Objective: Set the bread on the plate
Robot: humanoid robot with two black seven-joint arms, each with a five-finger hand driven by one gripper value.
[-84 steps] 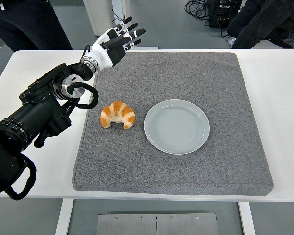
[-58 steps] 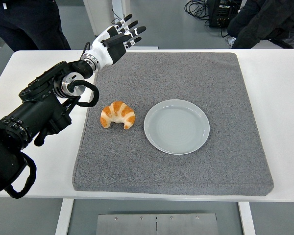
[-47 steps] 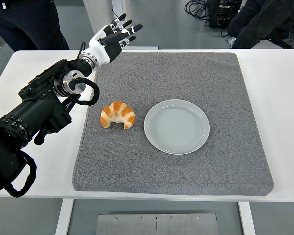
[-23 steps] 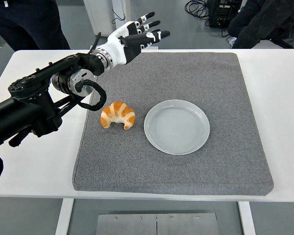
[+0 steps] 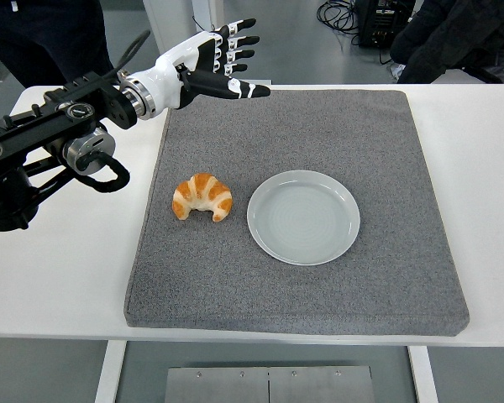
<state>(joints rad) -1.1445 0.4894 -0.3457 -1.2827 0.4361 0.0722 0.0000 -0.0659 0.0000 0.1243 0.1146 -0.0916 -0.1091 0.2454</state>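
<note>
Hovering over the far left corner of the grey mat point(image 5: 319, 134), the left hand point(image 5: 210, 65) had its fingers spread, holding nothing. Toward the mat's left edge lay the croissant point(image 5: 202, 197), just beside the empty plate point(image 5: 303, 217) at centre, not touching it.

Light was bright, even and diffuse, seemingly from overhead. The croissant point(image 5: 202, 197) and plate point(image 5: 303, 217) cast only faint, soft shadows on the grey mat point(image 5: 294, 277). The white table point(image 5: 59, 269) showed no harsh glare. Focus was sharp throughout, with no visible blur.
</note>
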